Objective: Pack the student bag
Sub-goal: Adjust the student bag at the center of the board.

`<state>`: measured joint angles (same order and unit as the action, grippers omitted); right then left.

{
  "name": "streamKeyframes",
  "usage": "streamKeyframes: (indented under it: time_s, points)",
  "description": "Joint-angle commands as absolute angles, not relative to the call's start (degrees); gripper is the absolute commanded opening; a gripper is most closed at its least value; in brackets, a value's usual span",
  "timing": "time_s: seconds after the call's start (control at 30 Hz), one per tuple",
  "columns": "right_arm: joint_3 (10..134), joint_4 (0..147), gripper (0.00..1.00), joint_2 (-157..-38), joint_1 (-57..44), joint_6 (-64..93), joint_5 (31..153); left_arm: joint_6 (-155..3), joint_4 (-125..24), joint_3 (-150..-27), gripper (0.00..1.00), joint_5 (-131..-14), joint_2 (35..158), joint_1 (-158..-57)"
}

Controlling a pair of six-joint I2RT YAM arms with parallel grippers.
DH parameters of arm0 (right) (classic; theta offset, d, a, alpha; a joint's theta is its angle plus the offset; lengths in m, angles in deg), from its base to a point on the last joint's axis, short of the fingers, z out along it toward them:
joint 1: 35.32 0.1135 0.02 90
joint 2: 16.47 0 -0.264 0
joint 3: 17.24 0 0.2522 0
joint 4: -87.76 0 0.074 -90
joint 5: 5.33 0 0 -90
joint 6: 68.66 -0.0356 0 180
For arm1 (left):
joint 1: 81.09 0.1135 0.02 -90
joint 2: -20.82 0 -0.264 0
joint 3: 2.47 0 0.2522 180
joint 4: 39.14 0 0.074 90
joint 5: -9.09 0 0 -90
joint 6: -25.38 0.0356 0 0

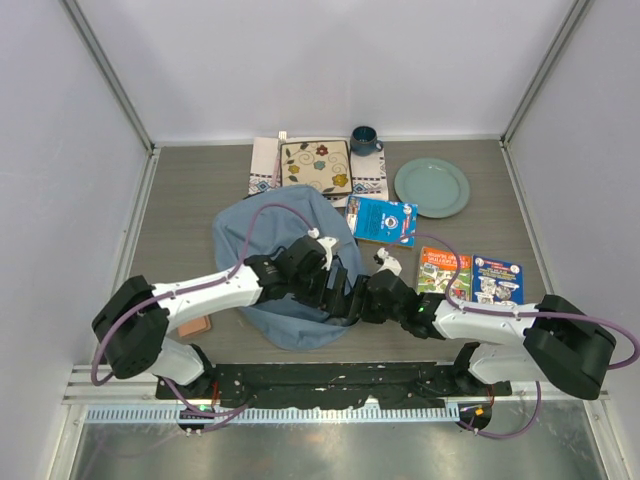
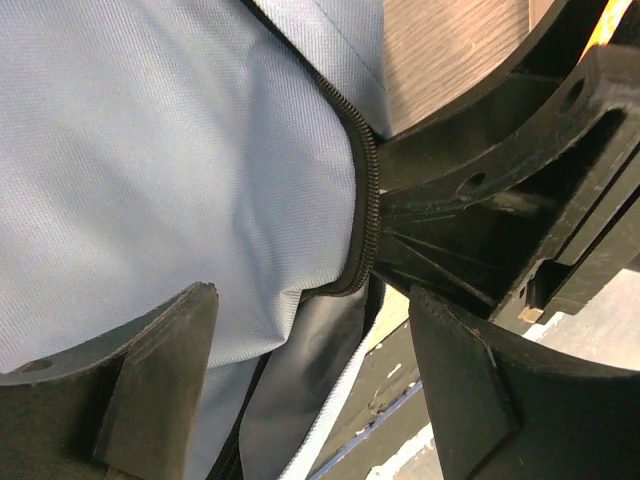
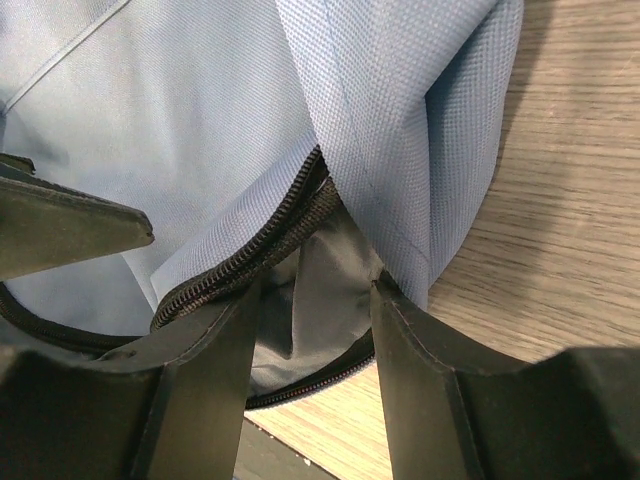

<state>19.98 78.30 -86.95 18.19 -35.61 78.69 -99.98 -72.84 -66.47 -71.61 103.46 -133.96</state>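
The student bag [image 1: 275, 250], a soft light-blue backpack, lies slumped in the middle of the table. Both grippers meet at its near right edge. My left gripper [image 1: 337, 283] is open, its fingers wide apart over the blue fabric and the dark zipper line [image 2: 362, 200]. Grey lining [image 2: 300, 370] shows between the left gripper's [image 2: 310, 400] fingers. My right gripper [image 1: 353, 300] is open at the bag's mouth. The zipper edge [image 3: 240, 260] lies over its left finger [image 3: 200, 380], and folded lining [image 3: 320, 290] sits in the right gripper's [image 3: 310, 330] gap, not pinched.
Three booklets lie right of the bag: a blue one [image 1: 382, 220], a green-orange one [image 1: 444, 272] and a dark blue one [image 1: 497, 279]. Behind are a teal plate [image 1: 431, 187], a dark mug [image 1: 364, 140] and a flowered square board [image 1: 316, 166] on a white patterned cloth [image 1: 262, 170].
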Motion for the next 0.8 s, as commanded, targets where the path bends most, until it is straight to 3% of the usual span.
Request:
streamKeyframes:
  time_s: [0.0,0.07,0.1,0.27,0.37,0.4,0.53,0.77]
  points:
    - [19.2,76.6,0.54,-86.4,17.9,-36.3,73.9,-99.0,-67.4,-67.7,0.71,-70.1,104.6,-133.7]
    - [19.1,76.7,0.54,-86.0,17.8,-36.2,73.6,-99.0,-66.7,-68.0,0.65,-69.5,105.8,-133.7]
    - [19.0,76.6,0.54,-85.7,17.8,-36.2,73.6,-99.0,-66.6,-68.2,0.52,-69.4,107.1,-133.7]
    - [18.8,76.1,0.54,-84.8,17.5,-36.1,72.8,-98.9,-66.3,-68.8,0.28,-71.3,108.5,-133.7]
    - [18.9,75.7,0.54,-84.6,17.1,-36.0,72.3,-98.5,-66.3,-70.1,0.04,-73.4,108.9,-133.7]
    - [19.1,75.2,0.54,-84.8,17.0,-35.7,71.8,-98.3,-67.8,-70.8,0.0,-74.9,108.9,-133.7]
    - [21.9,72.1,0.54,-86.8,15.7,-34.0,69.6,-96.4,-70.3,-75.3,0.0,-79.9,107.0,-131.8]
    - [32.8,67.7,0.53,-93.1,14.2,-24.5,63.1,-91.6,-80.8,-88.7,0.0,-78.7,101.4,-118.4]
